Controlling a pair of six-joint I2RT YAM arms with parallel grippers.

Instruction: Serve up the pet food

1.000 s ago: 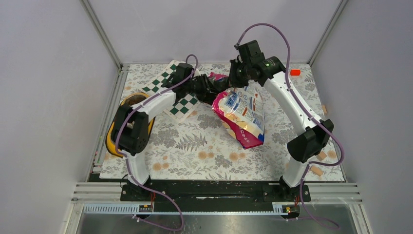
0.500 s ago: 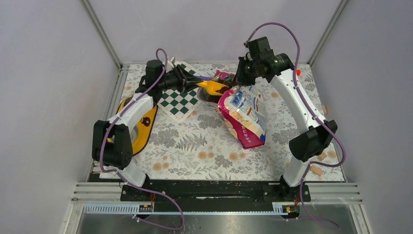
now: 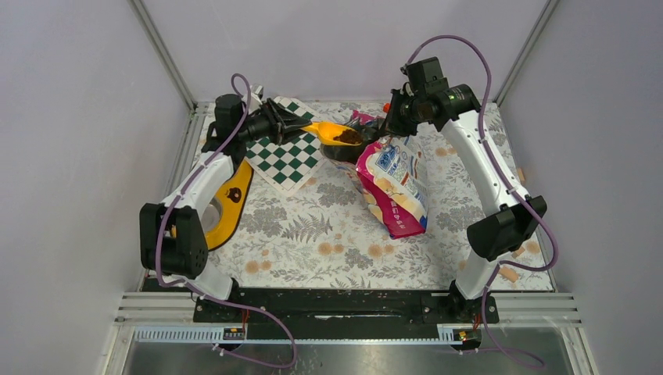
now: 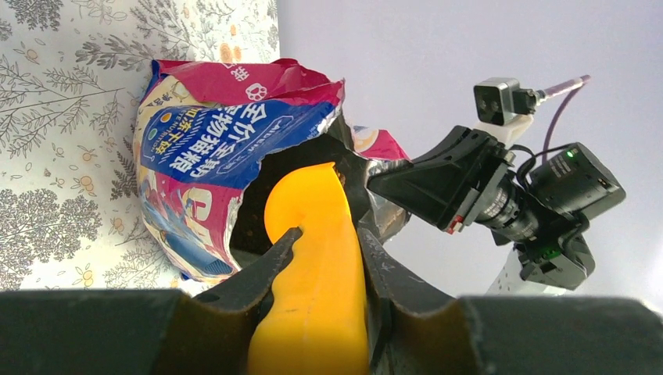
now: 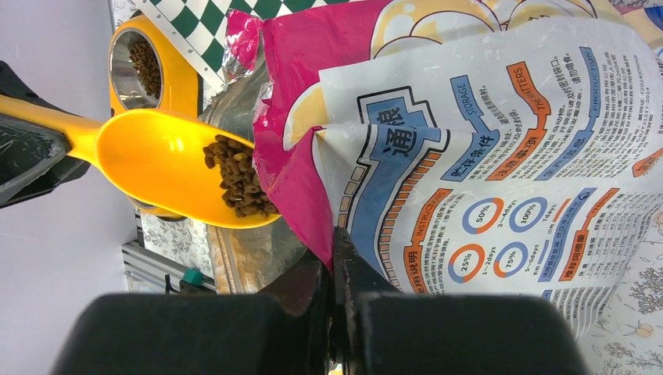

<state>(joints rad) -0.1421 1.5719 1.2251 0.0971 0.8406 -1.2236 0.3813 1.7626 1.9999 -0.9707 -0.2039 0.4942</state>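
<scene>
worktop (image 3: 313, 234): flat floral-print cloth, matte, nothing slippery-looking.
feeder (image 3: 227, 207): rounded yellow plastic at 9 o'clock, partly under the left arm. The right wrist view shows a shiny steel cup in it with some kibble already inside.
bag (image 3: 395, 187): glossy pink-and-blue pillow bag, crinkly with a foil lining, standing mid-worktop with its torn mouth toward 12 o'clock.
checkered mat (image 3: 289, 156): thin green-and-white squares at 11 o'clock, between the feeder and the bag's mouth.
right hand (image 5: 335, 242): shut tight, pinching the bag's upper edge so the mouth gapes.
left hand (image 4: 328, 234): clamped on the scoop's handle, a finger on each side.
scoop (image 3: 335, 133): smooth yellow plastic, bowl facing up, right at the bag's mouth around 12 o'clock.
pet food (image 5: 238, 183): small dark-brown pellets, a modest heap near the front of the scoop.
step: looks to me like the scoop's loaded and the carry to the feeder is up.
next move: probably swing toward 9 o'clock over the mat, keeping the scoop level since loose pellets roll, then tip over a cup.
</scene>
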